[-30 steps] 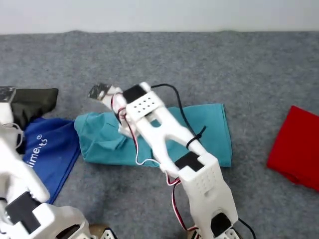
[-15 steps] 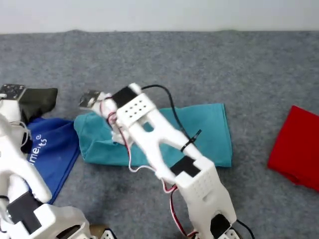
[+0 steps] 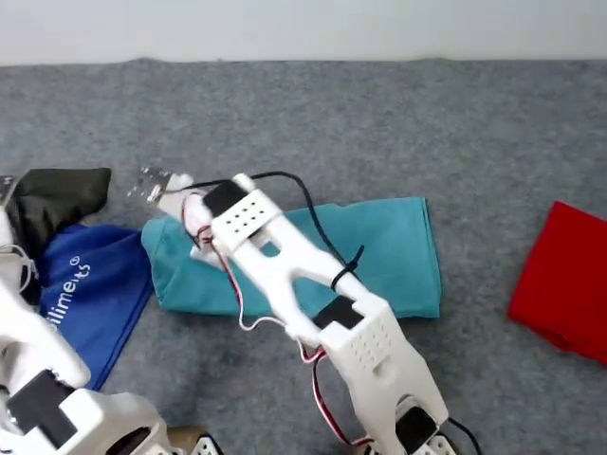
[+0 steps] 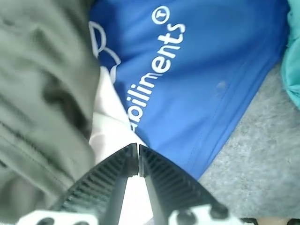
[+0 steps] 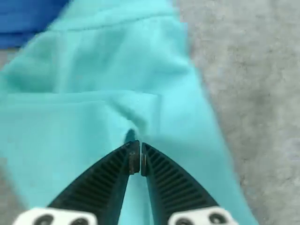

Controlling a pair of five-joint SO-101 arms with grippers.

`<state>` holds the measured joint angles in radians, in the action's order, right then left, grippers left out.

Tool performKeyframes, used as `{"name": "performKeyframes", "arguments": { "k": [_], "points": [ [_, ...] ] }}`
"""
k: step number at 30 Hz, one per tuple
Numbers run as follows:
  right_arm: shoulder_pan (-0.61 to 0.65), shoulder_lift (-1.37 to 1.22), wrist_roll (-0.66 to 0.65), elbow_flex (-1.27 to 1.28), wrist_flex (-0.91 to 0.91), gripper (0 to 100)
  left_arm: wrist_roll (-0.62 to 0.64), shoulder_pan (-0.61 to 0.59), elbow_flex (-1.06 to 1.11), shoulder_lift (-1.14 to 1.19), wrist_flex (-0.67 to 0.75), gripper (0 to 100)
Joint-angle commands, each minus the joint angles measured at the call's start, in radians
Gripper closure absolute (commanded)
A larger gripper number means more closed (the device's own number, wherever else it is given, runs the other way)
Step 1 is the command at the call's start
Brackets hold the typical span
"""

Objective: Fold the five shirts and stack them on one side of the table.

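Observation:
A teal shirt (image 3: 379, 256) lies folded into a wide strip at the middle of the grey table (image 3: 379, 123). My right gripper (image 3: 147, 185) hovers over its left part with the fingers shut and nothing held; in the right wrist view the right gripper (image 5: 135, 152) hangs over the teal shirt (image 5: 70, 117). A blue printed shirt (image 3: 95, 284) and a dark olive shirt (image 3: 62, 194) lie at the left. My left gripper (image 4: 138, 152) is shut above a pale cloth (image 4: 110, 126) between the blue shirt (image 4: 211, 61) and the olive shirt (image 4: 37, 93).
A red shirt (image 3: 564, 280) lies folded at the right edge of the table. The left arm (image 3: 28, 332) stands at the near left corner, over the blue shirt. A pale wall runs along the table's far edge.
My right gripper has swung to the left, still over the teal shirt's left part. The left arm has shifted slightly toward the left edge. The shirts have not moved.

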<state>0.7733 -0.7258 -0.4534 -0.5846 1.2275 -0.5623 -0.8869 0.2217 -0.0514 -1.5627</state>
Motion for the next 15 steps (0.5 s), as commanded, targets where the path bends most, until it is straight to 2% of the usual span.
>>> {"name": "performKeyframes", "arguments": {
  "k": [1,6,11,15],
  "points": [
    [-0.019,0.016,0.000,-0.041,-0.012,98.9,-0.008,-0.029,-0.041,-0.049,-0.026,98],
    [-0.030,0.062,0.000,-0.068,0.119,98.9,-0.011,-0.032,-0.041,-0.057,-0.071,98],
    [-0.085,0.139,0.003,-0.069,0.254,98.9,-0.011,-0.034,-0.033,-0.196,-0.069,98],
    [-0.180,0.194,0.103,-0.069,0.381,98.9,-0.011,-0.034,0.010,-0.299,-0.069,98]
  ]
}}
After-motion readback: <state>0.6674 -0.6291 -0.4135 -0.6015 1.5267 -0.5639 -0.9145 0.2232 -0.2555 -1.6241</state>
